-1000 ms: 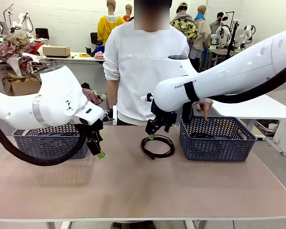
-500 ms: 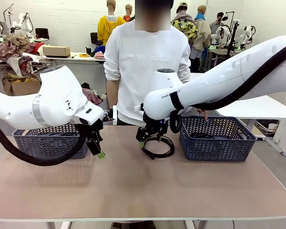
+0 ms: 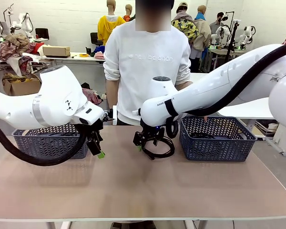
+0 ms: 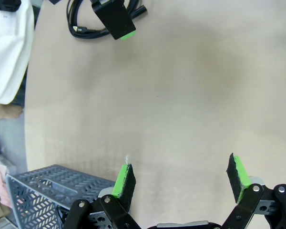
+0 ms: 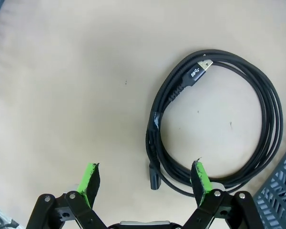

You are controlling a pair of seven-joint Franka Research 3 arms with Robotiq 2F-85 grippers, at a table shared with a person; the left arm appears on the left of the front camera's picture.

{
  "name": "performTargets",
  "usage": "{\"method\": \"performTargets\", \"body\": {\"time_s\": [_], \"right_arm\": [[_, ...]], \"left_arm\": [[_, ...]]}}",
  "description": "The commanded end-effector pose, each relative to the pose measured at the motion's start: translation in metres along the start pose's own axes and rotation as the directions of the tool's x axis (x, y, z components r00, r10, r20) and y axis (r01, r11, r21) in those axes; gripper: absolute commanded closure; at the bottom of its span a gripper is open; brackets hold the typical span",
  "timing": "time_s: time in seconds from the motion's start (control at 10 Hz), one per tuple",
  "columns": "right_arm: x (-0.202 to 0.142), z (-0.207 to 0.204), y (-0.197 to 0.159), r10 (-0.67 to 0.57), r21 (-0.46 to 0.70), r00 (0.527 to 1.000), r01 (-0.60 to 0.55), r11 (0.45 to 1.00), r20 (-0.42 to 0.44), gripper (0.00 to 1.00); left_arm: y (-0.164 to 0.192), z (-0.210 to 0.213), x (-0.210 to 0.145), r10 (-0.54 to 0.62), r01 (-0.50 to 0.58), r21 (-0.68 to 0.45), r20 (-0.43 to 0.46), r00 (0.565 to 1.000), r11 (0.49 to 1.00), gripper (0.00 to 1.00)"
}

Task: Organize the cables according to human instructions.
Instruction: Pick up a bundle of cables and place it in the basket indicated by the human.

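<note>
- Coiled black cable (image 5: 219, 129) flat on tan table (image 3: 133, 191), mid-table toward far edge, just left of right-hand dark mesh basket (image 3: 217, 138).
- USB plug end on cable (image 5: 198, 69), metal tip, small white "SS" USB mark on plug body, too small to read further.
- Second plug end at lower left of coil, near right gripper's fingers.
- Right gripper (image 5: 145, 179) low over cable's left side, jaws wide apart, green pads bare, nothing held; one finger over the coil's rim.
- Left gripper (image 4: 181, 179) above bare table, jaws spread wide, empty.
- Second dark mesh basket (image 3: 43, 140) at left far edge, behind left arm; dark coils inside, unclear.
- Black lettering on right arm (image 3: 164, 102), starts "RANK", rest hidden.
- Person (image 3: 148, 71) standing at far side, white sweatshirt with faint "new balance" across chest.
- Person's hand (image 3: 206, 116) behind right basket, mostly hidden by arm.
</note>
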State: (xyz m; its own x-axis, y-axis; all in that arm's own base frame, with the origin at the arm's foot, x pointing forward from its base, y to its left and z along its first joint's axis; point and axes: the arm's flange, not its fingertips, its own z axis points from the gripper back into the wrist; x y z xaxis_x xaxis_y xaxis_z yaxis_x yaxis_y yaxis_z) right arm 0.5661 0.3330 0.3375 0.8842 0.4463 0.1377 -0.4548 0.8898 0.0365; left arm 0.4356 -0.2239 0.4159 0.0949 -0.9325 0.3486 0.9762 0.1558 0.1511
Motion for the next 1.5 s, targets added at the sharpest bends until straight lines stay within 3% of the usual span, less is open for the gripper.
{"method": "performTargets", "body": {"time_s": [0.0, 1.1, 1.4], "right_arm": [[0.013, -0.006, 0.002, -0.029, -0.038, 0.999, 0.030, 0.999, 0.013, 0.00], [0.032, -0.028, -0.002, -0.090, -0.093, 0.996, 0.088, 0.992, -0.023, 0.00], [0.034, -0.032, -0.001, -0.092, -0.092, 0.995, 0.087, 0.992, -0.047, 0.31]], "left_arm": [[0.000, 0.001, -0.001, 0.001, -0.001, -0.002, -0.001, 1.000, 1.000, 0.00], [0.000, 0.001, -0.001, 0.001, -0.001, -0.002, -0.001, 1.000, 1.000, 0.00], [0.000, 0.001, -0.001, 0.001, -0.001, -0.002, -0.001, 1.000, 1.000, 0.00]]}}
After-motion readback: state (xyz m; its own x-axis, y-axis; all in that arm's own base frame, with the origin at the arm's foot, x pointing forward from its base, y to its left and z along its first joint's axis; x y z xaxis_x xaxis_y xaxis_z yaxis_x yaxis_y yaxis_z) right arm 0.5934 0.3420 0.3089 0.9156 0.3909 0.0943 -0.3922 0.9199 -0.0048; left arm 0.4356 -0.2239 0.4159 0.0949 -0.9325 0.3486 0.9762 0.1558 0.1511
